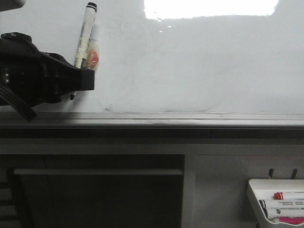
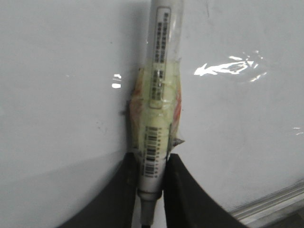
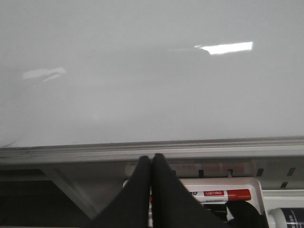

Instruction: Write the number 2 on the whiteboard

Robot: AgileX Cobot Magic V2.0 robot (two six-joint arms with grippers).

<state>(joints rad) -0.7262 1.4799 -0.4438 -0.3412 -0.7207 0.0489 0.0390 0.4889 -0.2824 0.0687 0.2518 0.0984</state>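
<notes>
My left gripper hides the lower barrel of the tape-wrapped white marker pen; its tip runs off the wrist picture's edge, so contact with the glossy white whiteboard is unclear. My right gripper covers part of the white tray of markers. The front view crops that tray, and its labels are too small to read.

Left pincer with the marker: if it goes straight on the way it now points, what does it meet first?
Most likely the whiteboard. The left pincer is shut on the marker, and the white surface fills the wrist view behind it. How near the tip is to the board cannot be judged.
</notes>
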